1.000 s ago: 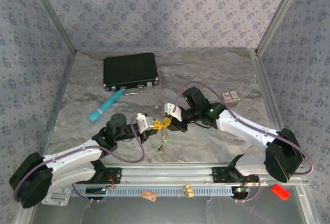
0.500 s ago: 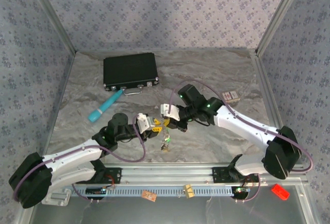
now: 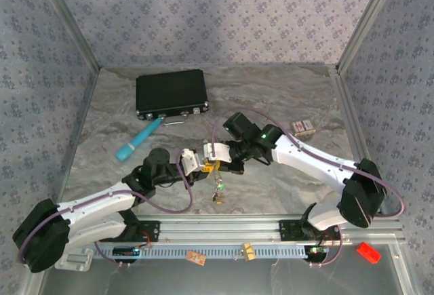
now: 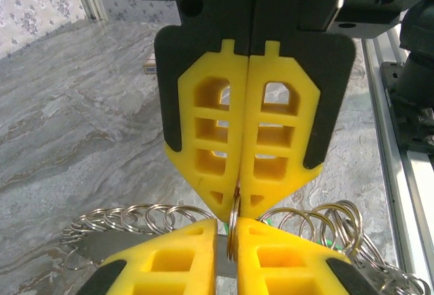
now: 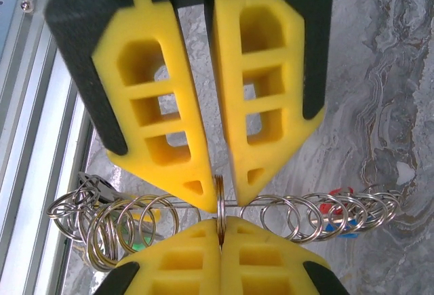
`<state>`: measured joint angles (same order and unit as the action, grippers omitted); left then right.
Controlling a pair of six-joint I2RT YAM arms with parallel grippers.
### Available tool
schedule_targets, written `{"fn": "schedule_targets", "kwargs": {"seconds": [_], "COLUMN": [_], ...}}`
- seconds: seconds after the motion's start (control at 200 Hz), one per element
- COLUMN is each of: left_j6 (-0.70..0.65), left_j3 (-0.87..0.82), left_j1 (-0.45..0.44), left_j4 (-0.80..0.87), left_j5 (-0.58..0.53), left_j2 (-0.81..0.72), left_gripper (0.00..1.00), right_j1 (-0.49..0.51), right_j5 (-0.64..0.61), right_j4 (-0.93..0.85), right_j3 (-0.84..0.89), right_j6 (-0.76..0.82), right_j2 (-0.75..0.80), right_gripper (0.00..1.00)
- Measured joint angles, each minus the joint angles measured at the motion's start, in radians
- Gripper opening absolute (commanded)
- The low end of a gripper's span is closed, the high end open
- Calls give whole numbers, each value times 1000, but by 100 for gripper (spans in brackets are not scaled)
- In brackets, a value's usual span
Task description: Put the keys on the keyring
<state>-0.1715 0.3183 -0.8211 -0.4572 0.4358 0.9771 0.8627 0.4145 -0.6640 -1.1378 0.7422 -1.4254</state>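
Keyring (image 5: 219, 197) stands edge-on between my fingertips. Right gripper (image 5: 219, 224) is pressed closed on its wire. Left gripper (image 4: 227, 227) is parted a crack, with the same wire standing in the gap. Small rings fan out to either side of the tips, and the keys (image 5: 331, 211) hang among them, red and blue just beside the right fingers. Both arms reach inward, well above the table (image 3: 285, 98) — grippers meet tip to tip, facing each other

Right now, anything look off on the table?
Both yellow-fingered tools meet tip to tip on one small silver metal ring: right tool pinches it, left tool straddles it with a gap.
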Motion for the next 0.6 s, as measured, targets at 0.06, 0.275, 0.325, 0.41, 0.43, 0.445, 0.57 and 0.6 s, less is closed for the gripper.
{"fn": "schedule_targets", "kwargs": {"seconds": [0.06, 0.275, 0.325, 0.41, 0.43, 0.445, 0.57, 0.6], "left_j6": [0, -2, 0, 14, 18, 23, 60, 66], "left_j3": [0, 0, 0, -2, -5, -7, -30, -34], "left_j1": [0, 0, 0, 0, 0, 0, 0, 0], "left_j4": [-6, -11, -15, -31, -39, -48, -125, -134], "left_j5": [2, 13, 13, 13, 13, 13, 13, 13], "left_j2": [5, 8, 8, 8, 8, 8, 15, 18], "left_gripper": [13, 0, 0, 0, 0, 0, 0, 0], "right_j1": [-1, -5, -15, -51, -63, -72, -134, -140], "right_j5": [0, 1, 17, 74, 92, 103, 184, 199], "right_j4": [1, 8, 36, 119, 142, 156, 283, 311], "right_j3": [0, 4, 27, 93, 113, 126, 218, 236], "right_j6": [0, -13, -31, -77, -89, -102, -186, -204], "right_j2": [0, 3, 18, 71, 88, 100, 172, 179], "right_gripper": [0, 12, 20, 26, 27, 27, 30, 31]}}
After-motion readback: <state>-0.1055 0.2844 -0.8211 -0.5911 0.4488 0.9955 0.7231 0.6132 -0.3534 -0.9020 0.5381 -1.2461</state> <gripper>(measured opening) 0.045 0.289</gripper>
